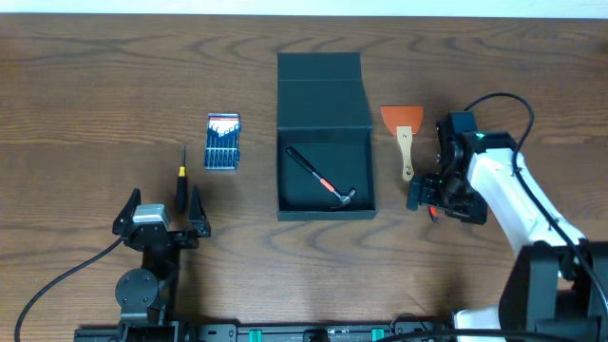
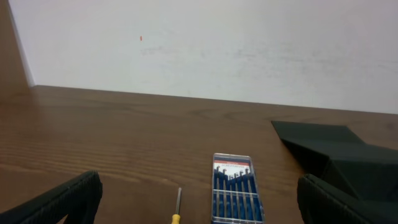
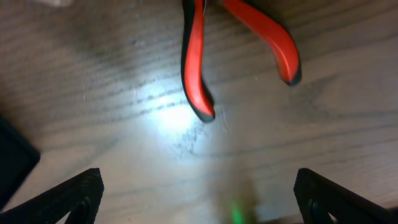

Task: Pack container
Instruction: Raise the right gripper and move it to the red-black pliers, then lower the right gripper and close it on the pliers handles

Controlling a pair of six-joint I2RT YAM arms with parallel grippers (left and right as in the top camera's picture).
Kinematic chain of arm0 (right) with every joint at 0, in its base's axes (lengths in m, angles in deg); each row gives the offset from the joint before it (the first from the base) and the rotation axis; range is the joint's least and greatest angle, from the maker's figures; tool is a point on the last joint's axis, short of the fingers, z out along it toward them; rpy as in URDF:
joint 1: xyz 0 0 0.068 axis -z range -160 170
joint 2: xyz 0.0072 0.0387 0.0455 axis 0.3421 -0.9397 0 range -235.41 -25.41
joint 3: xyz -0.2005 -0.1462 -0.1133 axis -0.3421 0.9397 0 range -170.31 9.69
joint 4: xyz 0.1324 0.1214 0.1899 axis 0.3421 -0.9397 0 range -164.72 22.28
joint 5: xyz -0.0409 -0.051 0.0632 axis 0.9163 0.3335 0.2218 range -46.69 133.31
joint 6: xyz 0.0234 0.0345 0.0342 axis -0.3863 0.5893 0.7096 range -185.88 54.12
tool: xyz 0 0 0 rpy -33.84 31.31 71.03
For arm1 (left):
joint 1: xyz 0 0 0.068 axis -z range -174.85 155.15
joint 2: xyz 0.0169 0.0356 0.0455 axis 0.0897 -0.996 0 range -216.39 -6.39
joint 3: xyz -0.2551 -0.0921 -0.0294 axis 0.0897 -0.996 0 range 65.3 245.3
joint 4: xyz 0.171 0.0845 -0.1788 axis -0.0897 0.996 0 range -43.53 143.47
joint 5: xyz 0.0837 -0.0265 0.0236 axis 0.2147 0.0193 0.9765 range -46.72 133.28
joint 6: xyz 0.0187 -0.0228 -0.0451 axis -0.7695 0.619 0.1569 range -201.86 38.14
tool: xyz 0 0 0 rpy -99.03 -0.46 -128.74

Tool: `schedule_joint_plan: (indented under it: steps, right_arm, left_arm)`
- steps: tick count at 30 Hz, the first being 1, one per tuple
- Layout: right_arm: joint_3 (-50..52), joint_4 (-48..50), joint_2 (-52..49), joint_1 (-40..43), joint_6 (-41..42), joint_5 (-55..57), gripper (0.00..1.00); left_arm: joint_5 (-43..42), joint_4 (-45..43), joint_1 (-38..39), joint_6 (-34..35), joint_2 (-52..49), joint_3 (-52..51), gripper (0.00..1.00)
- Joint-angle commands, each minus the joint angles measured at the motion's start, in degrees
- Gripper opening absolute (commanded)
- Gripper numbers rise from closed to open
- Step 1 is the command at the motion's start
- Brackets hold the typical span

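Sitting open in the middle of the desk [image 1: 95, 76] with its flap back, the container [image 1: 323, 90] looks like light, stiff cardboard, likely to dent if pinched; a side wall seems the safest hold. Both tools gape empty: the left tool [image 1: 163, 204] well off to its left, the right tool [image 3: 199, 199] near its right, over red-handled pliers [image 3: 193, 62].

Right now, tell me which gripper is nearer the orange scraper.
Right. The right gripper hangs open close by the handle end of the scraper, over red pliers. The left gripper sits open far off, beyond the container and blue case.
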Motion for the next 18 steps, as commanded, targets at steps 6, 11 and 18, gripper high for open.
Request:
schedule_joint_plan:
  steps: [6, 11, 18]
  right_arm:
    - [0.2, 2.0, -0.4, 0.2, 5.9, 0.3, 0.99]
    - [0.2, 2.0, -0.4, 0.2, 4.3, 2.3, 0.99]
    - [0.2, 2.2, -0.4, 0.2, 3.2, 6.0, 0.99]
  left_arm:
    - [-0.2, -0.2, 0.2, -0.5, 0.3, -0.5, 0.99]
    - [-0.2, -0.3, 0.2, -0.5, 0.3, -0.5, 0.99]
    - [-0.2, -0.2, 0.2, -0.5, 0.3, -0.5, 0.99]
